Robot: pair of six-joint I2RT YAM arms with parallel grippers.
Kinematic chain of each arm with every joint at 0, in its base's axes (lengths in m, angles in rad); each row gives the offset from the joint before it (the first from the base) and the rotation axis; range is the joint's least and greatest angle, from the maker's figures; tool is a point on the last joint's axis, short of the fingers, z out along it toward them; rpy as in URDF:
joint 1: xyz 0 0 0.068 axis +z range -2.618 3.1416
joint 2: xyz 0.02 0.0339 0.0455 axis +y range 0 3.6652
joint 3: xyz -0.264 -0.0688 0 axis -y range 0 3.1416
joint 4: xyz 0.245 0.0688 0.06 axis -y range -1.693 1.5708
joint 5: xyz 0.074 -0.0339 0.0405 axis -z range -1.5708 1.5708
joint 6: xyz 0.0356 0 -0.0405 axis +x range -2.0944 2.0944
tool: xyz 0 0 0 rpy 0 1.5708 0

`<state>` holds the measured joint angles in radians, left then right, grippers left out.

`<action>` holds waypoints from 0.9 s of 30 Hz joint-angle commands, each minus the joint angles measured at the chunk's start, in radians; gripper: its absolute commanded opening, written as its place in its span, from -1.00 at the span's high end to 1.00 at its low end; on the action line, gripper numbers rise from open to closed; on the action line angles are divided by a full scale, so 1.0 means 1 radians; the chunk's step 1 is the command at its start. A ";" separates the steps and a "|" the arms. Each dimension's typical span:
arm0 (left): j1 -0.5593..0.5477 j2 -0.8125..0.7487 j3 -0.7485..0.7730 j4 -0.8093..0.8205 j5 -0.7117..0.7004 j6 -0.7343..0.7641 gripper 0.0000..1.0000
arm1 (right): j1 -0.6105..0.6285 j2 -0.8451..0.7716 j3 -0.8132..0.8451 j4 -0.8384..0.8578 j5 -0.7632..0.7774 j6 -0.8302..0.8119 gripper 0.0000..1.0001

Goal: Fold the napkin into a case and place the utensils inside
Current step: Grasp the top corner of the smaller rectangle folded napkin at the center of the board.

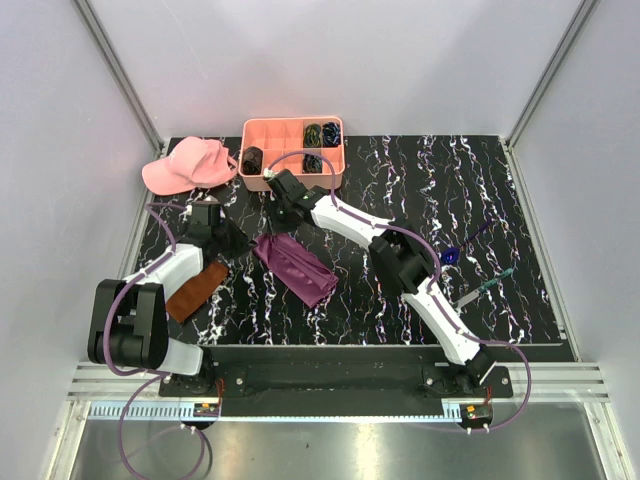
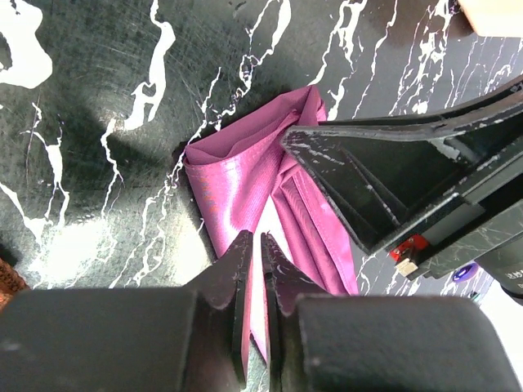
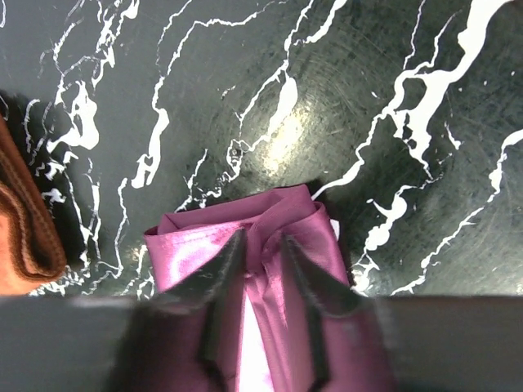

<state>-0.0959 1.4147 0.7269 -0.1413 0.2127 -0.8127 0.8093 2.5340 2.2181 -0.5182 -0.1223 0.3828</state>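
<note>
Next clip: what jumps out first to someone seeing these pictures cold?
The folded magenta napkin lies mid-way across the black marbled table, and both arms meet at its far end. The left tool is nearly closed over it, and the right tool straddles a raised fold. After that, the eye goes to the pink cap at the far left and the salmon tray beside it.

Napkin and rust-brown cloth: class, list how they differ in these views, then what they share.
The napkin is shiny magenta; the rust-brown cloth is dull. The napkin is larger than the cloth. In the top view the napkin slants down-right, the cloth down-left. Both are folded strips lying on the marbled table.
</note>
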 commanded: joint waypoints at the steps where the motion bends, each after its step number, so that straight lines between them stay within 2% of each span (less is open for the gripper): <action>1: 0.007 -0.031 -0.006 0.019 -0.016 0.010 0.81 | 0.018 -0.009 0.045 -0.013 0.041 -0.018 0.62; 4: 0.007 -0.030 -0.011 0.023 -0.013 0.021 0.78 | 0.018 -0.024 0.032 -0.016 0.046 -0.016 1.00; 8: 0.002 0.004 0.005 0.043 0.027 0.055 0.58 | 0.014 -0.067 -0.001 -0.019 0.018 -0.015 1.00; 12: -0.062 0.043 0.066 0.017 0.015 0.090 0.46 | 0.001 -0.133 -0.047 -0.009 -0.033 0.004 1.00; 19: -0.136 0.154 0.157 -0.067 -0.078 0.152 0.45 | -0.039 -0.169 -0.127 0.023 -0.126 0.054 1.00; 27: -0.188 0.167 0.193 -0.122 -0.240 0.187 0.45 | -0.067 -0.210 -0.207 0.081 -0.194 0.097 1.00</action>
<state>-0.2691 1.5864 0.8673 -0.2398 0.0998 -0.6697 0.7521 2.4119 2.0346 -0.4835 -0.2565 0.4511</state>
